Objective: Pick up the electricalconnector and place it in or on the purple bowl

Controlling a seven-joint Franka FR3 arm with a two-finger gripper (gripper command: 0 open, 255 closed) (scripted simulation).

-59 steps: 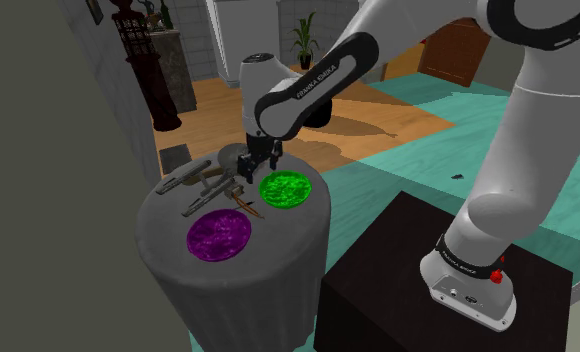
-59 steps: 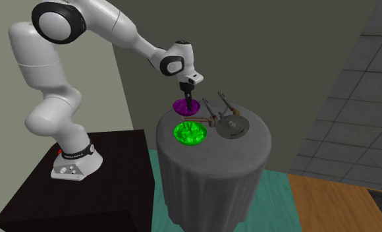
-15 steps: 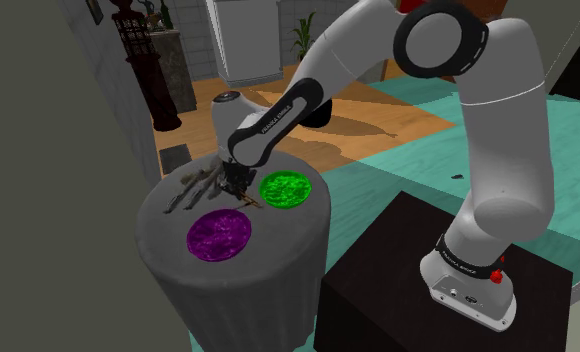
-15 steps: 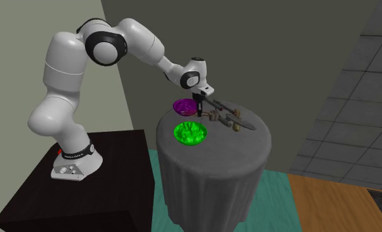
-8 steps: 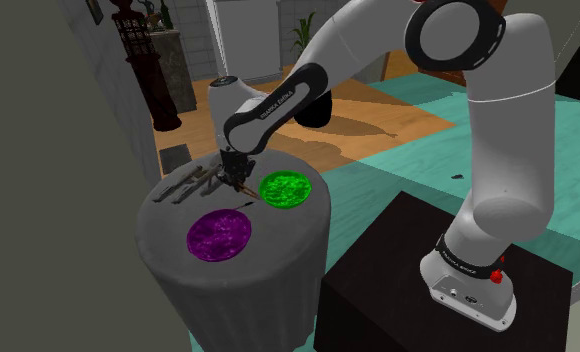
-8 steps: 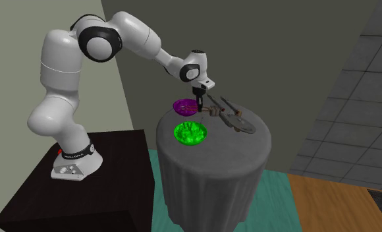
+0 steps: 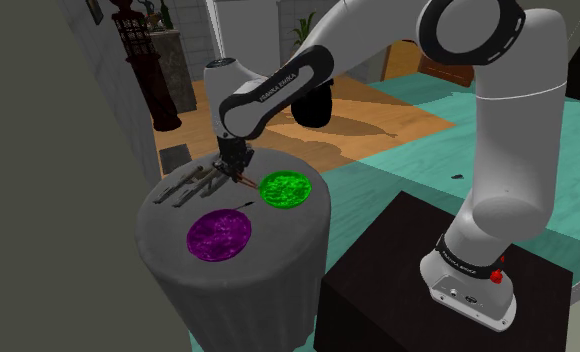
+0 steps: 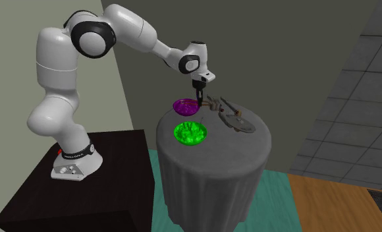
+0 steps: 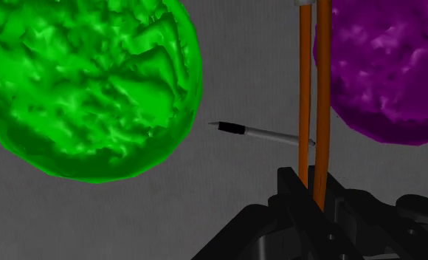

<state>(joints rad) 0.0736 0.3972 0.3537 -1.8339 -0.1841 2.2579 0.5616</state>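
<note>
While pinching narrow on the two orange leads of the electricalconnector (image 9: 305, 96), hovering the gripper (image 9: 309, 193) over the round grey table (image 9: 242, 66), between the green bowl (image 9: 87, 81) and the purple bowl (image 9: 389, 66). Carrying stage, seemingly (leads sticking out sideways from the grip, apparently lifted off the table). Doing it well: staying high enough to clear the purple rim with the protruding leads, swinging sideways toward purple and away from green, centring over it, lowering before releasing, avoiding any bounce-out. Getting from the wrist view the clasp on the leads, plus a thin grey black-tipped pin (image 9: 257, 134) past them. Getting from the shoulder view a grey spaceship-like model (image 7: 188, 185) lying on the table just beside the gripper, on the side away from green. Reading height above the tabletop more easily in the second exterior view.
</note>
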